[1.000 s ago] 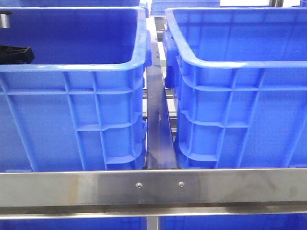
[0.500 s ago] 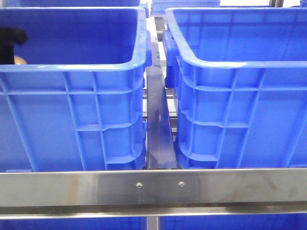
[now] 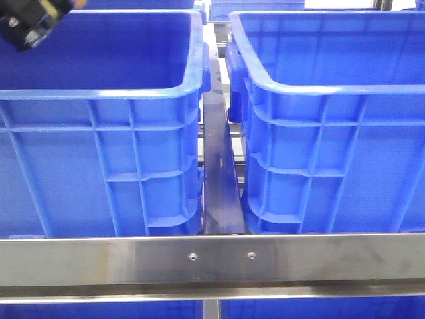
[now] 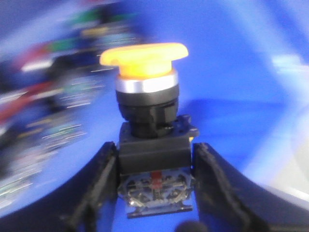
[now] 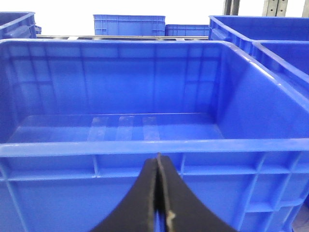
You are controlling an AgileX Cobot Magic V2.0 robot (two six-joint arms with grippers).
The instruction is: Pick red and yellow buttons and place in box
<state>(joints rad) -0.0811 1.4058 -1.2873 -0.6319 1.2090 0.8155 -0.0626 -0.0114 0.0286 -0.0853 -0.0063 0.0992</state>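
My left gripper (image 4: 154,149) is shut on the black body of the yellow button (image 4: 144,58), whose orange-yellow domed cap points away from the fingers. In the front view this gripper (image 3: 30,23) is at the top left, above the left blue crate (image 3: 99,93), with a bit of yellow (image 3: 58,6) showing. The red button is not clearly in view. My right gripper (image 5: 158,162) is shut and empty, just outside the near wall of an empty blue box (image 5: 145,147). It does not show in the front view.
Two big blue crates stand side by side, the right one (image 3: 319,90) beyond a narrow metal gap (image 3: 218,166). A steel rail (image 3: 212,259) runs across the front. Blurred mixed parts (image 4: 43,111) lie behind the button. More crates (image 5: 128,24) stand farther back.
My left gripper has risen from inside the left crate to above its rim at the top left, carrying the yellow button. The crates have not moved.
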